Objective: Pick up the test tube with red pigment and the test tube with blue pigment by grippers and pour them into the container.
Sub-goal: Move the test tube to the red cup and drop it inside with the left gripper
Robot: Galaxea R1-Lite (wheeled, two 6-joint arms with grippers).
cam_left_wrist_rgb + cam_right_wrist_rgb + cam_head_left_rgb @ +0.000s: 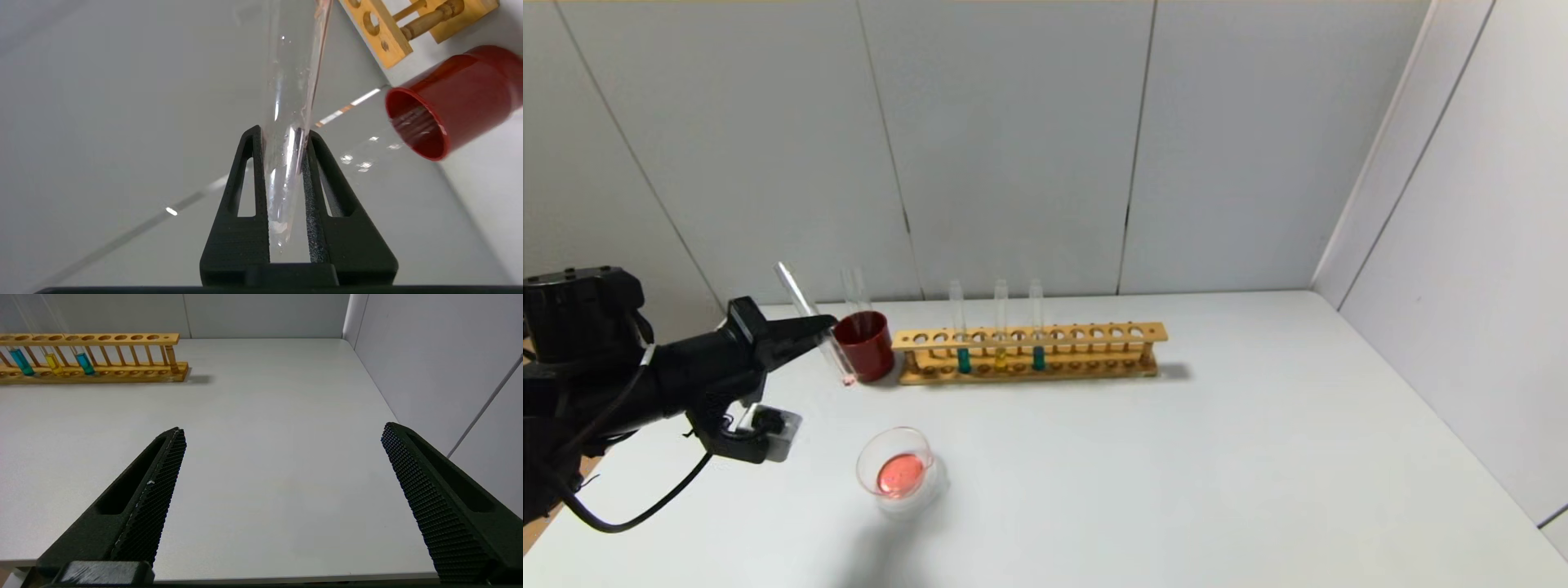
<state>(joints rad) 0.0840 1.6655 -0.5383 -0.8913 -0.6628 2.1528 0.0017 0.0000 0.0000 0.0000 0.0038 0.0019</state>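
My left gripper (827, 324) (282, 132) is shut on the test tube with red pigment (843, 367) (294, 61). The tube is tilted, mouth up and toward the left, and only a faint pink trace shows at its round bottom. It hangs just left of a dark red cup (866, 345). The container (900, 472), a clear glass dish, stands on the table nearer to me and holds a pool of red liquid. The test tube with blue pigment (1037, 357) (85, 363) stands upright in the wooden rack (1094, 335). My right gripper (282, 428) is open over bare table, far right of the rack.
The rack (122, 337) also holds a teal-green tube (964, 359) and a yellow tube (1001, 359). The red cup (441, 102) has clear glass tubes (854, 290) standing in it. White walls close the table at the back and right.
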